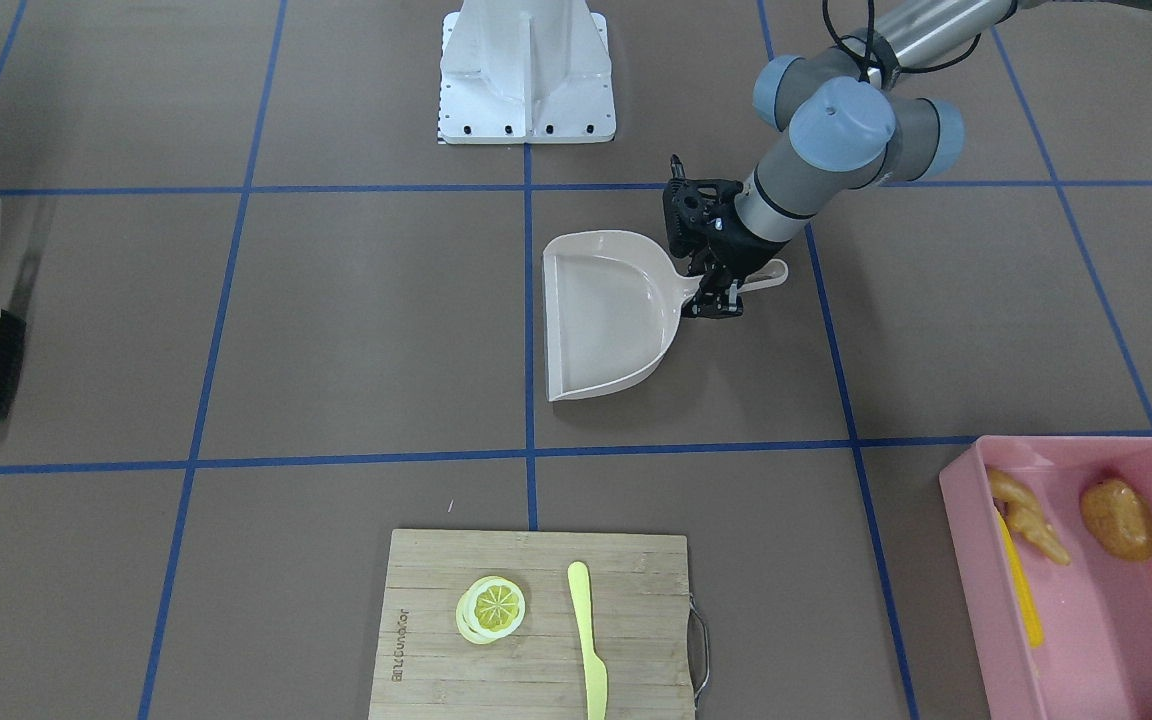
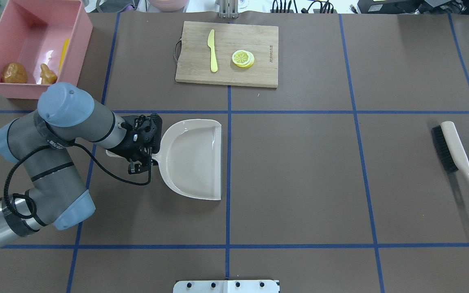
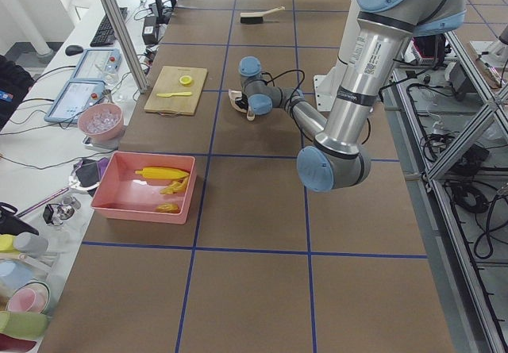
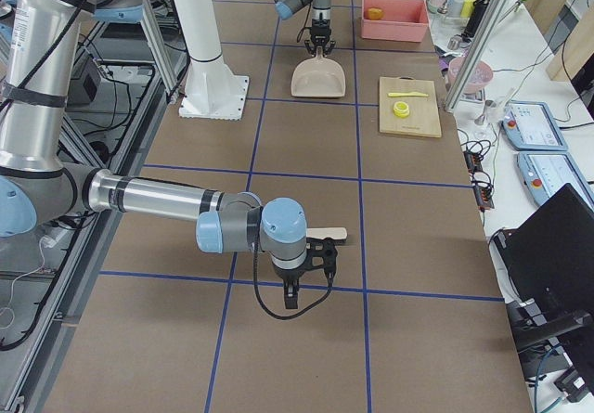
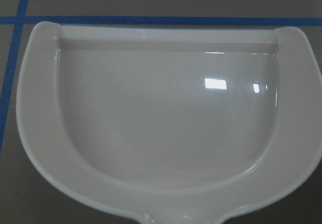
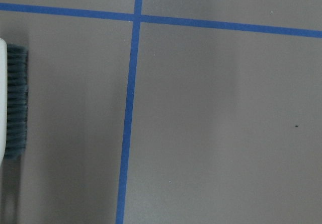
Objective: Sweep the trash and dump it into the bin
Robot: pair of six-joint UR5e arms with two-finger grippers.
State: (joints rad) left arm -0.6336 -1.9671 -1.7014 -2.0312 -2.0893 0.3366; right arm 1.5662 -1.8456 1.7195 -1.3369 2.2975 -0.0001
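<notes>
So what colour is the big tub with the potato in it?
Pink all over. The bin shows best in the overhead exterior view.

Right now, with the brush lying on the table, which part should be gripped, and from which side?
Grip the brush by its slim bare handle, coming straight down from above: it lies flat with bristles sideways, leaving the handle's narrow sides clear.

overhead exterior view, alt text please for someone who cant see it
The left arm's gripper sits at the handle of an empty beige dustpan lying flat mid-table. The pink bin at top left holds the corn, potato and ginger; a brush lies far right, a cutting board at the top.
</notes>
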